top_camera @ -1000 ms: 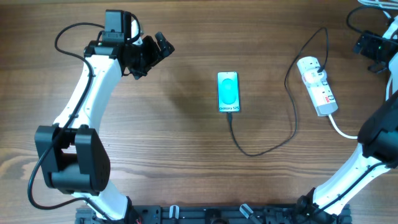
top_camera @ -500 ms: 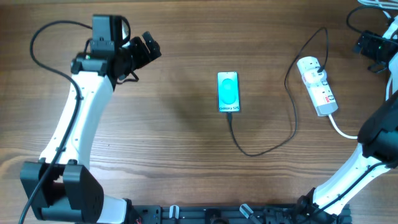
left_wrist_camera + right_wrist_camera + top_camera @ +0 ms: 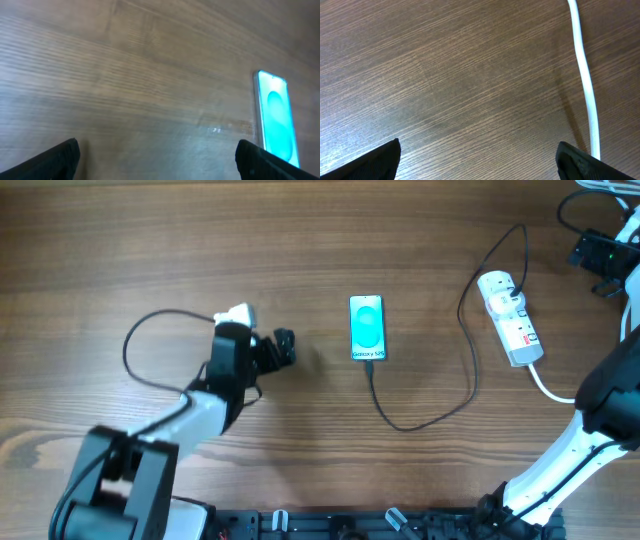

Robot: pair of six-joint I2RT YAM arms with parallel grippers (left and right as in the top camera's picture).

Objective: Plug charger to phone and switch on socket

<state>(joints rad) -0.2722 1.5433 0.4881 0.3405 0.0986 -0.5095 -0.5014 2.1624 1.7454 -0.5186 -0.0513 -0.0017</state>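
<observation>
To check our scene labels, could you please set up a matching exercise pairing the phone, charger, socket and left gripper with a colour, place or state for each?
Things:
A. phone
B. charger
C. socket
D. left gripper

Descriptions:
1. white, far right in the overhead view
2. open and empty, just left of the phone
3. lit cyan, centre of the overhead view
4. black, thin, lying in a loop

Pairs: A-3; B-4; C-1; D-2
</observation>
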